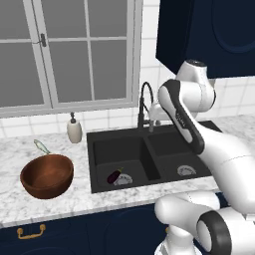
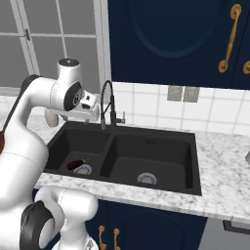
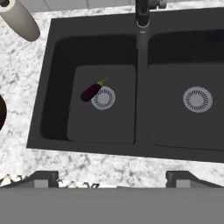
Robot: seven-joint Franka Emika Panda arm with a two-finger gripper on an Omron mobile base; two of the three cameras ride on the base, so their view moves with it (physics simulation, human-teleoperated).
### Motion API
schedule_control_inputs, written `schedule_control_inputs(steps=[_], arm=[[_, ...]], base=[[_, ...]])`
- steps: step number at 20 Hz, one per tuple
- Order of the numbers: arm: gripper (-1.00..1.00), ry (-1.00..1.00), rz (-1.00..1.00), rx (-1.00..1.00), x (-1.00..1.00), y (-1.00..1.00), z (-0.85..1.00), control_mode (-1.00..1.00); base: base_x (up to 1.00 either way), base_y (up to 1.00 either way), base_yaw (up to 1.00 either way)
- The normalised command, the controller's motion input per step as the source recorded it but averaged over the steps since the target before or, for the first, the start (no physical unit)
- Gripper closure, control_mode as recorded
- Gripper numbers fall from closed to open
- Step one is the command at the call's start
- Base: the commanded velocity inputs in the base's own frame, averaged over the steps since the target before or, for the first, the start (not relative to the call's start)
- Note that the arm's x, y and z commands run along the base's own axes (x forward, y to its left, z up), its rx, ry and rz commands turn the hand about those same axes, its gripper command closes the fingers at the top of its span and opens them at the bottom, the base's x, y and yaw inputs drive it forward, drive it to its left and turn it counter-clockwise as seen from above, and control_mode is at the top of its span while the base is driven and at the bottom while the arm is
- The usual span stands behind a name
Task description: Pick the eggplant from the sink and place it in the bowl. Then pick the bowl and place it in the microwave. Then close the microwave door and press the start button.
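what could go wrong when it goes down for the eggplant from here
The eggplant is small and lies partly against the round drain in the left basin of the sink, so the open gripper, hanging high above, might close off-centre and roll it away. The faucet rises at the far rim, so a descent should clear it.

Black sink [image 2: 195, 161] with 2 basins set in a marbled counter [image 2: 229, 195]. Eggplant [image 2: 77, 164] lies in the left basin, touching the drain [image 2: 83, 170] on its left side. Faucet [image 2: 108, 105] stands at the far rim. Gripper [image 2: 87, 115] held above the left basin's far edge; fingers wide apart.
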Motion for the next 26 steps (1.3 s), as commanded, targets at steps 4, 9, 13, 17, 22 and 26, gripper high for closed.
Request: schedule_control_inputs(steps=[4,9,13,17,22,26], arm=[[-1.00,0.03,0.00,0.01,-0.02,0.30,-0.39,-1.00],[-1.00,0.00,0.00,0.00,0.00,0.28,-0.38,-1.00],[-1.00,0.00,0.00,0.00,0.10,0.14,-0.28,-1.00],[-1.00,0.00,0.00,0.00,0.24,0.05,-0.28,-1.00],[-1.00,0.00,0.00,0.00,0.17,0.09,-0.33,-1.00],[-1.00,0.00,-0.01,0.00,0.22,0.33,-0.40,-1.00]], base=[[0.00,0.00,0.00],[0.00,0.00,0.00],[0.00,0.00,0.00],[0.00,0.00,0.00],[0.00,0.00,0.00],[0.00,0.00,0.00]])
